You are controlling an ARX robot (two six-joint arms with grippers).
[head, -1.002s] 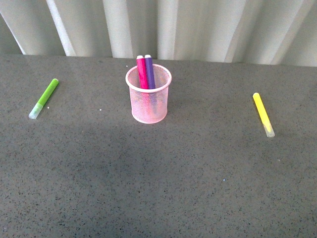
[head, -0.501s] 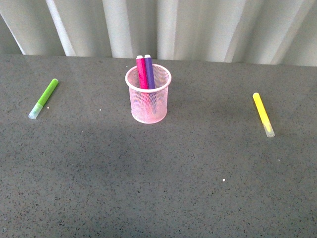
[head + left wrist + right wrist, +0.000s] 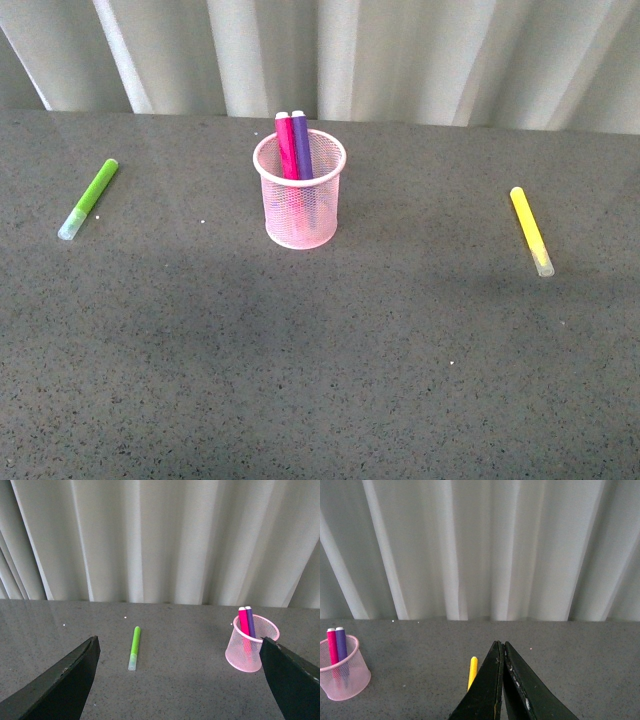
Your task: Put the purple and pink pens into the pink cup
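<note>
both pens (image 3: 294,146) upright in pink cup (image 3: 300,215)

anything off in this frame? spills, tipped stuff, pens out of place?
Nothing stands out. The pink cup is upright, with the pink pen and purple pen standing inside. A green marker and a yellow marker lie loose on the table, well apart from the cup.

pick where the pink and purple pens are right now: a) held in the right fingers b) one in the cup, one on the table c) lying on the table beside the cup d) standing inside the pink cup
d, since the front view shows the pink pen and the purple pen standing side by side inside the pink cup, their ends poking above its rim, with neither arm near them.
</note>
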